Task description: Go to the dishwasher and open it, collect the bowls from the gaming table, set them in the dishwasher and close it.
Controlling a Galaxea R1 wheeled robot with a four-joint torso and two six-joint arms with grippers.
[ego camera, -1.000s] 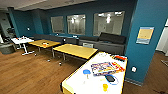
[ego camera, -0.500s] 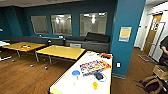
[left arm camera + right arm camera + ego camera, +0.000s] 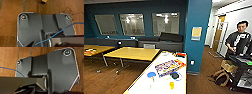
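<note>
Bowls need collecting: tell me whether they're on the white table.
On it: light blue bowl, dark navy bowl, yellow-green bowl on the white table.

bowls: three sitting on the white counter (image 3: 159, 86) — light blue bowl (image 3: 151, 74), dark navy bowl (image 3: 175, 75), yellow-green bowl (image 3: 171, 85)
board game box (image 3: 169, 67): one
yellow tables: two showing, near (image 3: 134, 53), far (image 3: 96, 49)
person (image 3: 237, 40): one standing
wall windows: three
</note>
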